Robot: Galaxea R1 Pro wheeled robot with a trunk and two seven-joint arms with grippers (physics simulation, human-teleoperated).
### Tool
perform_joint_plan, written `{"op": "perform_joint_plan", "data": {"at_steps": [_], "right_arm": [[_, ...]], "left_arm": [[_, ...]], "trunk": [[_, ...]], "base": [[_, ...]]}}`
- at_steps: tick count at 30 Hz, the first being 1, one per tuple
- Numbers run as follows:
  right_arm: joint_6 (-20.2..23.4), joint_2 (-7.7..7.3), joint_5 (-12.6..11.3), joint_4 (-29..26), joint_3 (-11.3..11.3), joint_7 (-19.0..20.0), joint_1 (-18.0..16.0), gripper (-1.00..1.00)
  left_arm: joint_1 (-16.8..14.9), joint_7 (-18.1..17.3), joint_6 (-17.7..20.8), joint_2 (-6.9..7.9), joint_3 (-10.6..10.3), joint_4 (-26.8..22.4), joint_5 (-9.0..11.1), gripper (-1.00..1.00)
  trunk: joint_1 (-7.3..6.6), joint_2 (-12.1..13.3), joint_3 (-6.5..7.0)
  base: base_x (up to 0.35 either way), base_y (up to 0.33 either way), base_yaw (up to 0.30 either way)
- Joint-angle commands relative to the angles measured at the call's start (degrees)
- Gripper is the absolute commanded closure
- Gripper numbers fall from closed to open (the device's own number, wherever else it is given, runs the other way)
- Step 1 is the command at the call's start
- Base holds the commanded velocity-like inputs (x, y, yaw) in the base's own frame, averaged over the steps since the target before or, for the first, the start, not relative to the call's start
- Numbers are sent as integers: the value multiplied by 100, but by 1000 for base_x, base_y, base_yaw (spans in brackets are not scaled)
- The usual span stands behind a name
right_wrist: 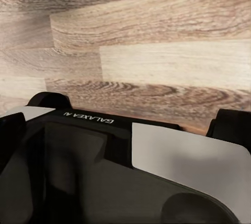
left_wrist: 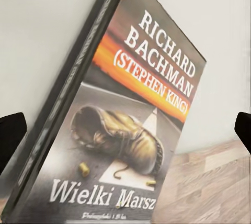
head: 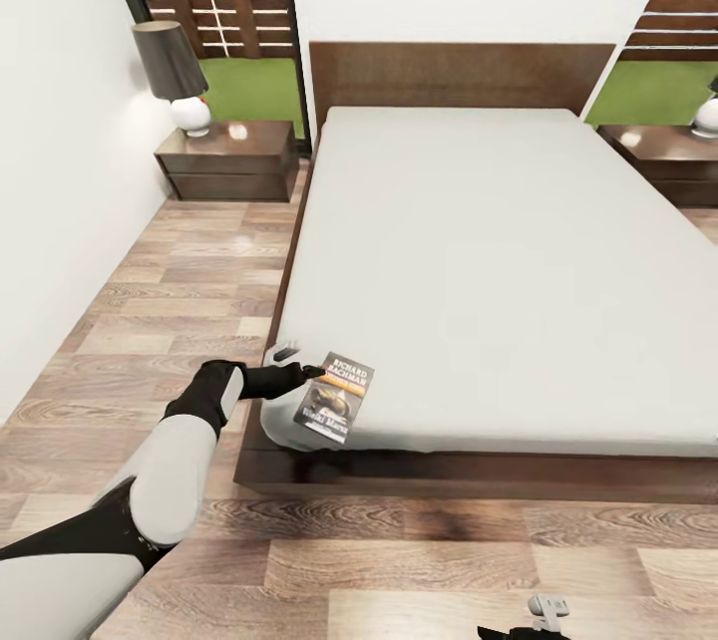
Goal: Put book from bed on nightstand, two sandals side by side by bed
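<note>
While your left gripper sits spread at the book on the bed, pickup is pending: close squarely first.

Right nightstand and its lamp are cut by the head view's edge; the book loses its lower corner in the left wrist view.

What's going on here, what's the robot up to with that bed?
The robot's left gripper is reaching for the book, which lies at the near left corner of the bed. Its fingers are open on either side of the book, not closed on it. The right gripper hangs low over the floor. A nightstand stands at each side of the headboard.
</note>
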Motion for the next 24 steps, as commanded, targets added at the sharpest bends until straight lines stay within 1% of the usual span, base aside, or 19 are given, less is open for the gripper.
{"op": "perform_joint_plan", "data": {"at_steps": [1, 3, 6, 7, 9, 11, 12, 13, 15, 16, 17, 18, 20, 21, 22, 24], "right_arm": [[-13, -1, -3, 8, -17, 21, -3, -100], [-13, -3, -3, 8, -17, 20, -3, -100], [-13, -5, -3, 8, -17, 18, -3, -100], [-13, -3, -3, 8, -17, 18, -3, -100], [-13, -6, -3, 8, -17, 18, -3, -100], [-13, -7, -3, 8, -17, 17, -3, -100], [-13, -8, -3, 8, -17, 17, -3, -100], [-13, -9, -3, 8, -17, 17, -3, -100], [-11, -10, -4, 8, -17, 17, -3, -100], [-10, -10, -5, 8, -17, 20, -3, -100], [-9, -10, -7, 8, -17, 20, -3, -100], [-11, -10, -5, 8, -17, 22, -3, -100], [-11, -10, -6, 8, -17, 19, -3, -100], [-12, -10, -6, 8, -17, 18, -3, -100], [-12, -10, -5, 8, -17, 15, -3, -100], [-13, -10, -7, 8, -17, 21, -3, -100]], "left_arm": [[-5, -89, 33, 13, 46, -28, -63, -100], [-4, -320, 41, 145, 44, -128, -65, -100], [-5, -840, 49, 399, 43, -223, -71, -100], [-4, -948, 51, 454, 43, -230, -74, -100], [4, -1441, 54, 734, 43, -237, -79, -100], [14, -1740, 53, 899, 41, -232, -80, -100], [30, -2062, 53, 1075, 40, -225, -81, -100], [40, -2226, 53, 1165, 39, -221, -84, -100], [154, -2821, 45, 1555, 36, -211, -94, -100], [342, -3163, 34, 1855, 35, -208, -102, -100], [418, -3256, 29, 1947, 35, -207, -104, -100], [574, -3416, 20, 2113, 35, -206, -108, -100], [917, -3606, -73, 2379, 36, -205, -112, -100], [1242, -3669, -313, 2561, 40, -202, -110, -100], [1471, -3693, -560, 2653, 41, -200, -102, -100], [1872, -3716, -1117, 2749, 49, -178, -83, -100]], "trunk": [[-23, 40, 15], [-67, 120, 51], [-133, 240, 104], [-155, 280, 122], [-198, 360, 158], [-242, 441, 194], [-264, 481, 212], [-286, 521, 230], [-330, 601, 266], [-352, 641, 284], [-374, 681, 302], [-396, 721, 320], [-440, 802, 356], [-462, 842, 374], [-484, 882, 392], [-528, 962, 428]], "base": [[0, 0, 0], [0, 0, 0], [0, 0, 0], [0, 0, 0], [0, 0, 0], [0, 0, 0], [0, 0, 0], [0, 0, 0], [0, 0, 0], [0, 0, 0], [0, 0, 0], [0, 0, 0], [0, 0, 0], [0, 0, 0], [0, 0, 0], [0, 0, 0]]}}
